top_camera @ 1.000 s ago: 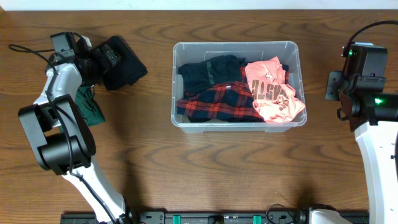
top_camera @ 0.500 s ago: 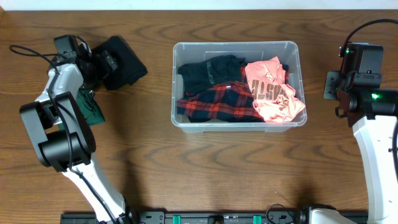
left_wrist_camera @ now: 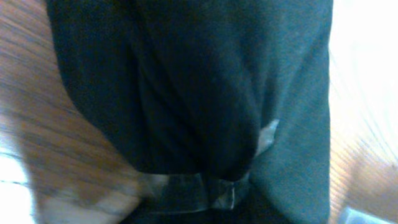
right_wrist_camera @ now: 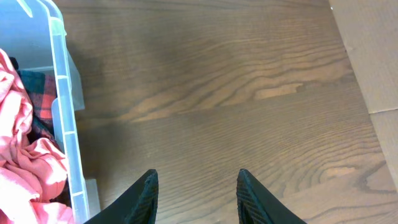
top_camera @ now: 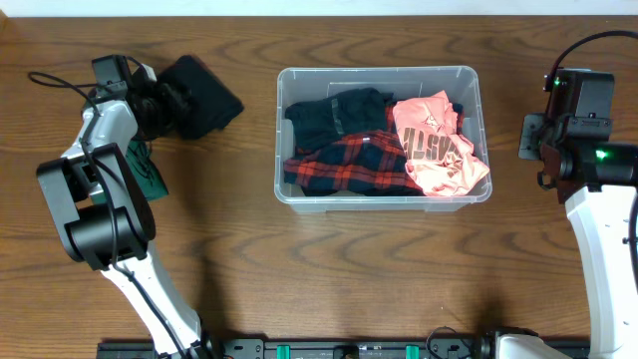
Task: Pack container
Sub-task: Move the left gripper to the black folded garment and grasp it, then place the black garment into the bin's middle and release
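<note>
Clear container [top_camera: 377,72] holding plaid, pink, dark clothes [top_camera: 349,165], left pincer [top_camera: 167,100] on black garment [top_camera: 207,100], wooden table [top_camera: 329,269]

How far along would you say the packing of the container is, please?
Done: a dark garment, a red plaid shirt and a pink shirt lie in the container. In hand: the left gripper appears shut on a black garment. Left: that one and a green garment, both outside the container. The right gripper hangs open, empty.

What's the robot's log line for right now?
left pincer: shut on black cloth | right pincer: open above table | container: holds clothes
</note>
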### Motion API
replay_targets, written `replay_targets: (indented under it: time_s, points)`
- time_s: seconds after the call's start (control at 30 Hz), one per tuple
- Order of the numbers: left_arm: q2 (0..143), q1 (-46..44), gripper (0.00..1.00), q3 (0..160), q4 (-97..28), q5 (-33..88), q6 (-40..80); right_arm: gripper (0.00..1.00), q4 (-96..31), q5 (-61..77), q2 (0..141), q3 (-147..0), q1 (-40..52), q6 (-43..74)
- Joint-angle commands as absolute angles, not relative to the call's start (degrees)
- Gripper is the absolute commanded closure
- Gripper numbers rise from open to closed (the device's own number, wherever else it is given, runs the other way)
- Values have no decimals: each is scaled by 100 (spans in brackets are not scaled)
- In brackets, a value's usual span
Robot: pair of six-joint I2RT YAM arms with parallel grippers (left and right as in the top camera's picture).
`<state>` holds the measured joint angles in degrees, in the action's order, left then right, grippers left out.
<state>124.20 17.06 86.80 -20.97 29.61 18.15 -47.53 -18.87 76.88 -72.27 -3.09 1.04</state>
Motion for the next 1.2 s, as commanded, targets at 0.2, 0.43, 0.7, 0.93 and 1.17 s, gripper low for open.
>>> replay_targets:
  time_s: [0.2,0.43,0.7,0.93,1.17]
  points:
    - [10833,1594,94,8720,-3218,3308,1262,60,-4764,-1909,7728,-7216,-373,163]
    - [9247,773,94,8720,-4383,3308,565,60,-4792,-1907,7728,-7216,-373,165]
    - [8613,-1155,94,8715,-4659,3304,49,61,-4888,-1907,7728,-7216,-373,167]
    - [9212,-2416,95,8713,-4316,3304,-235,60,-4890,-1907,7728,-7216,-373,167]
    - [9970,-3057,94,8711,-3846,3450,-169,60,-4890,-1907,7728,-7216,-373,167]
